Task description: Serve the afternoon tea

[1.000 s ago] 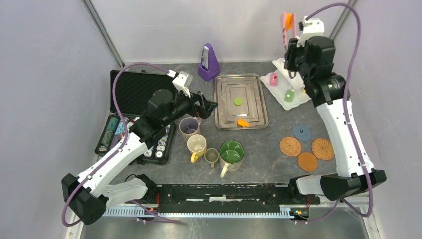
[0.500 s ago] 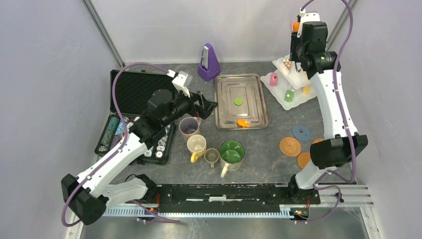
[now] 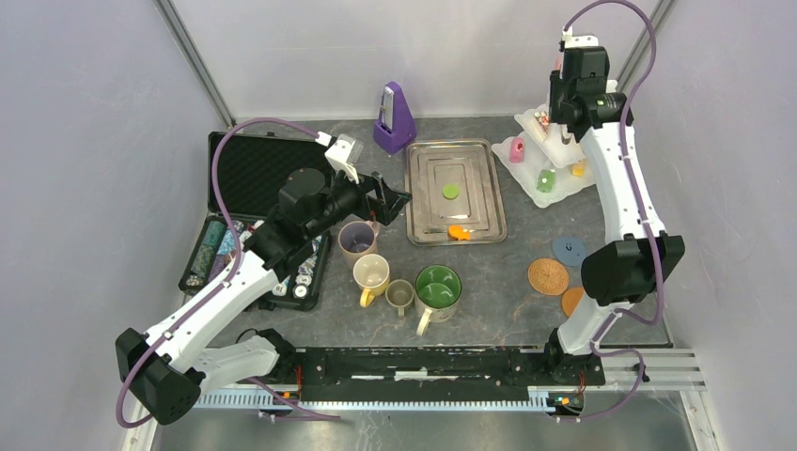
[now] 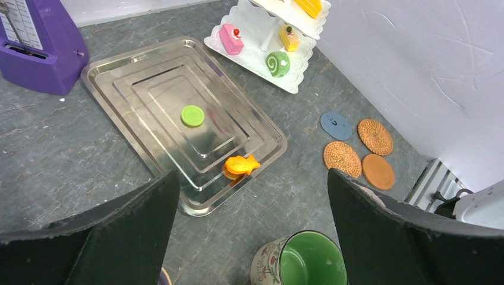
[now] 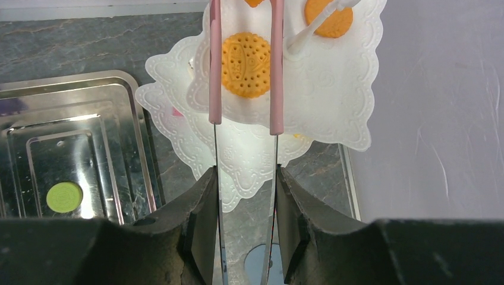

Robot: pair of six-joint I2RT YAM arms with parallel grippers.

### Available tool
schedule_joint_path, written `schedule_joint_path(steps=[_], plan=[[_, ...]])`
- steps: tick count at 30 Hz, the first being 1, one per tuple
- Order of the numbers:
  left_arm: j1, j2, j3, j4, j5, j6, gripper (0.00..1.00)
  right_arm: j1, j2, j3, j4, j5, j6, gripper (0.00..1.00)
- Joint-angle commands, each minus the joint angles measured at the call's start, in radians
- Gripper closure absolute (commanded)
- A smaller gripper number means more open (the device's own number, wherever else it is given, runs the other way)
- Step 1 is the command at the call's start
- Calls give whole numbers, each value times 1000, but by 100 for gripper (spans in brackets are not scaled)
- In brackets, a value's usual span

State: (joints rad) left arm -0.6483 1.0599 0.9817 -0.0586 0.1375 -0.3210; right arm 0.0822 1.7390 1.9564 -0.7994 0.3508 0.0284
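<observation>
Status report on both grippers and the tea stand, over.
Left gripper open, empty. Right gripper shut on tongs, tips flanking orange biscuit on stand upper tier. Nothing blocks the tongs.

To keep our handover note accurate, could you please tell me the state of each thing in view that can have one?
Left claw: open, empty.
Right claw: shut on the tongs.
Tongs: tips astride an orange biscuit on the stand's top tier.
Black case: lid open.
Mauve mug, yellow mug, olive mug, green mug: upright.
Tray: holds a green disc and an orange fish pastry.
</observation>
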Motion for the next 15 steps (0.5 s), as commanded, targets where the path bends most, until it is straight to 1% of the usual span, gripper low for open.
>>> schedule_joint_path(steps=[1,4,8,11,15], plan=[[-5,-18,28,24,9,40,1,-16,19,54,30,30,2,80],[-5,-16,28,24,7,40,1,-19,16,40,35,31,1,76],[-5,-7,31,24,16,36,1,-19,16,36,35,21,-3,66],[-5,-9,28,23,11,37,1,-20,10,36,40,8,-8,62],[-5,-5,29,23,14,36,1,-19,-9,39,48,-6,-15,53]])
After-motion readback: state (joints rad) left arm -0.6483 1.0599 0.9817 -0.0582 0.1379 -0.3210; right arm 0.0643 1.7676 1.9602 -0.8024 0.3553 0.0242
